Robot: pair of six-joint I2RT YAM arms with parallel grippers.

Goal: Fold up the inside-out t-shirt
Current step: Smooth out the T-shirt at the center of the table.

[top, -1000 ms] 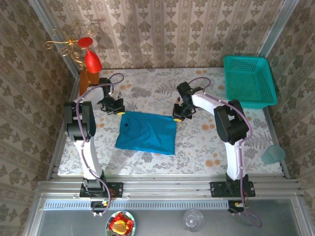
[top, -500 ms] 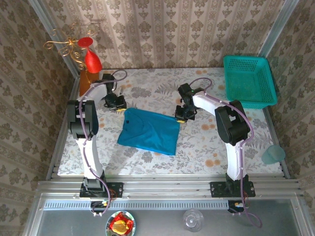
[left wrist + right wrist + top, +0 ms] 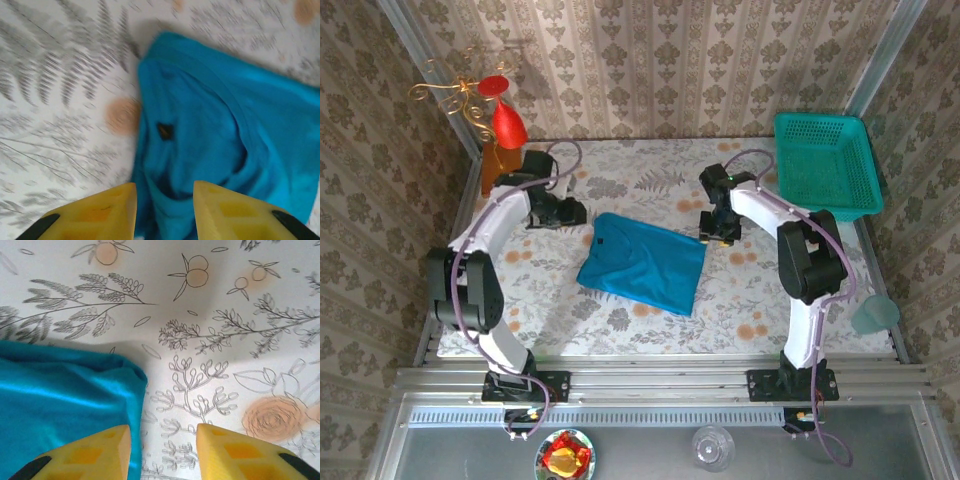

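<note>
The t-shirt [image 3: 642, 264] is soft teal cloth, lightly creased, with a faint sheen along its folds and a stitched seam at the neckband. The table cover [image 3: 740, 300] is matt and smooth, printed with flowers and fern leaves. The fingers [image 3: 95, 215] of the left gripper [image 3: 165, 192] and the fingers [image 3: 235, 455] of the right gripper [image 3: 162, 440] are smooth yellow plastic with a dull finish. The basket [image 3: 823, 165] is rigid green plastic mesh. The frame rail [image 3: 660, 378] is bare silvery metal.
</note>
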